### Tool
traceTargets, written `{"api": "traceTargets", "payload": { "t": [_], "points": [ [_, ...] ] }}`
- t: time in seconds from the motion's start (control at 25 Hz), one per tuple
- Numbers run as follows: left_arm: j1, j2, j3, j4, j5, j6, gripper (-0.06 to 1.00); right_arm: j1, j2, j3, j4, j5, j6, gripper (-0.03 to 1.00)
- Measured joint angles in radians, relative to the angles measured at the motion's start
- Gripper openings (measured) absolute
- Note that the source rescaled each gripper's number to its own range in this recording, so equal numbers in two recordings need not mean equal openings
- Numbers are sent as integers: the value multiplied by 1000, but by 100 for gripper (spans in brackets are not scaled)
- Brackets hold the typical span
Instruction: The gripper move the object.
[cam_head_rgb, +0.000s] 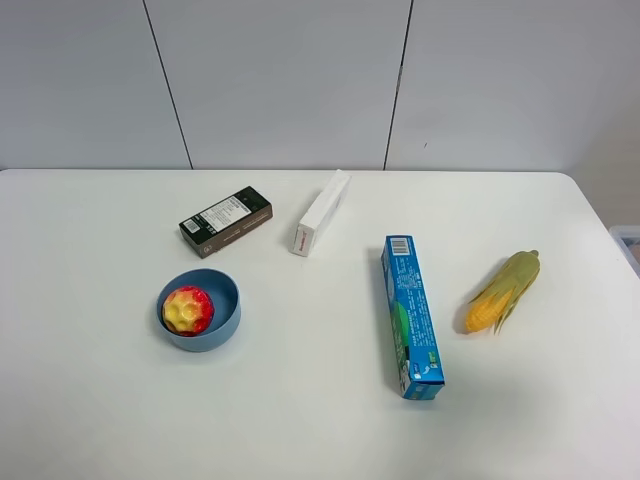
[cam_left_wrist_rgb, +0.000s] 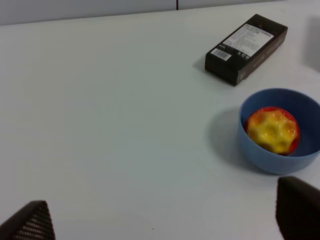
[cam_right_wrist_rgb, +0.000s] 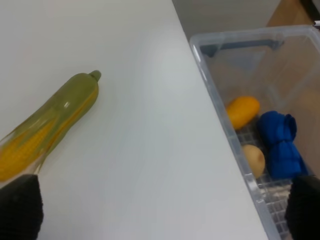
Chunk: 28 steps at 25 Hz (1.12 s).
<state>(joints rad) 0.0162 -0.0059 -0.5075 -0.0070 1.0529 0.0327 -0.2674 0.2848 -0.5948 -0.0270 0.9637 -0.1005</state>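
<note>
The bumpy red and yellow ball (cam_head_rgb: 188, 309) sits inside a blue bowl (cam_head_rgb: 222, 324) on the left of the white table. The left wrist view also shows the ball (cam_left_wrist_rgb: 273, 130) in the bowl (cam_left_wrist_rgb: 255, 150). My left gripper (cam_left_wrist_rgb: 165, 220) is open and empty, its two black fingertips (cam_left_wrist_rgb: 30, 222) wide apart at the frame's lower corners, short of the bowl. My right gripper (cam_right_wrist_rgb: 160, 210) is open and empty, its fingertips (cam_right_wrist_rgb: 19, 206) far apart, well above the table. Neither arm shows in the exterior high view.
A black box (cam_head_rgb: 225, 221), a white box (cam_head_rgb: 320, 212), a long blue box (cam_head_rgb: 410, 315) and a yellow-green corn cob (cam_head_rgb: 503, 291) lie on the table. Off the right edge stands a clear plastic bin (cam_right_wrist_rgb: 210, 90) holding fruit and a blue cloth.
</note>
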Motion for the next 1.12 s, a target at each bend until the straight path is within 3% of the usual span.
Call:
{"api": "traceTargets", "payload": {
  "t": [0.2, 0.64, 1.12],
  "points": [
    [0, 0, 0, 0, 0, 0, 100, 12, -86, 70, 40, -4, 11, 95],
    [0, 0, 0, 0, 0, 0, 100, 142, -188, 71, 54, -4, 11, 95],
    [0, 0, 0, 0, 0, 0, 100, 175, -247, 91, 79, 103, 12, 95]
  ]
}}
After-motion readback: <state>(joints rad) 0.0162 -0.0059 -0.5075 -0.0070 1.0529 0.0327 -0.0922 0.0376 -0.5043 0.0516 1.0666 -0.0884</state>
